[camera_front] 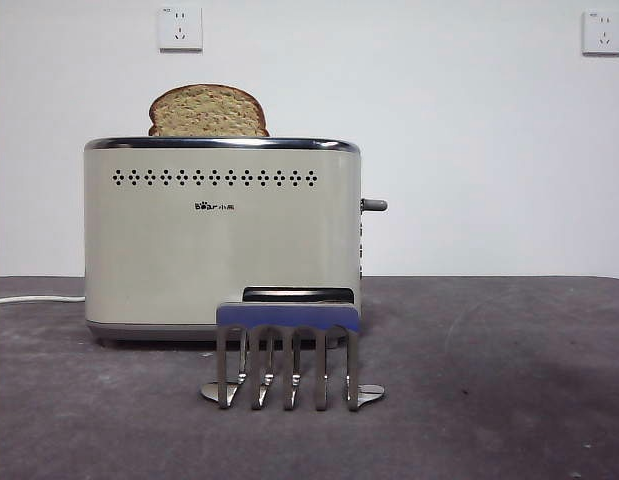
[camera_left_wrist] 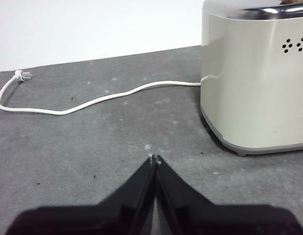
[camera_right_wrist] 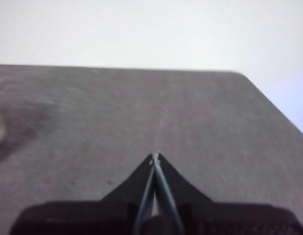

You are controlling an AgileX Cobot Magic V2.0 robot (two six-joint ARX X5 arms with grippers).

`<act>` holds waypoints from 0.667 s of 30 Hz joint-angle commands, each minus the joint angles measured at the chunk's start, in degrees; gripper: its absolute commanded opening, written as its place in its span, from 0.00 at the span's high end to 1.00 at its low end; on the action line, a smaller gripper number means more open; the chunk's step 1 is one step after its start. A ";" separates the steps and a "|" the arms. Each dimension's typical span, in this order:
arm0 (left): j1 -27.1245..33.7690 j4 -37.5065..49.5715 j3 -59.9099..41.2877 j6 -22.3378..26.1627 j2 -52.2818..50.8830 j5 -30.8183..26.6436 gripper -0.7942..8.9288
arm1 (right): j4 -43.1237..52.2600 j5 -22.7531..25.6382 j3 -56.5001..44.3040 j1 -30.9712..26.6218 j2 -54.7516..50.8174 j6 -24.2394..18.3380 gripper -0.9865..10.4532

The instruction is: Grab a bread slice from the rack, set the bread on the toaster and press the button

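In the toaster point(camera_front: 221, 240), the slice of bread point(camera_front: 207, 111).

A speckled tan slice of bread point(camera_front: 208, 112) with a dark brown crust is seen standing upright in the slot of a boxy cream toaster point(camera_front: 222, 245) with a chrome top rim. A small shiny metal rack point(camera_front: 289, 355), blue-banded and empty, is placed just before the toaster.

Grey table point(camera_front: 509, 400): toaster point(camera_front: 221, 240), rack point(camera_front: 289, 355), cord point(camera_left_wrist: 92, 102).
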 commanded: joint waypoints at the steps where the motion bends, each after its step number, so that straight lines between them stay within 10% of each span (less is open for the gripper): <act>1: 0.17 0.07 -0.83 -0.52 -0.09 -0.02 0.92 | 1.14 1.42 -2.25 1.51 -1.44 2.01 0.91; 20: 0.17 0.07 -0.83 -0.52 -0.09 -0.02 0.92 | -0.22 1.42 -8.35 3.48 -5.57 4.42 0.91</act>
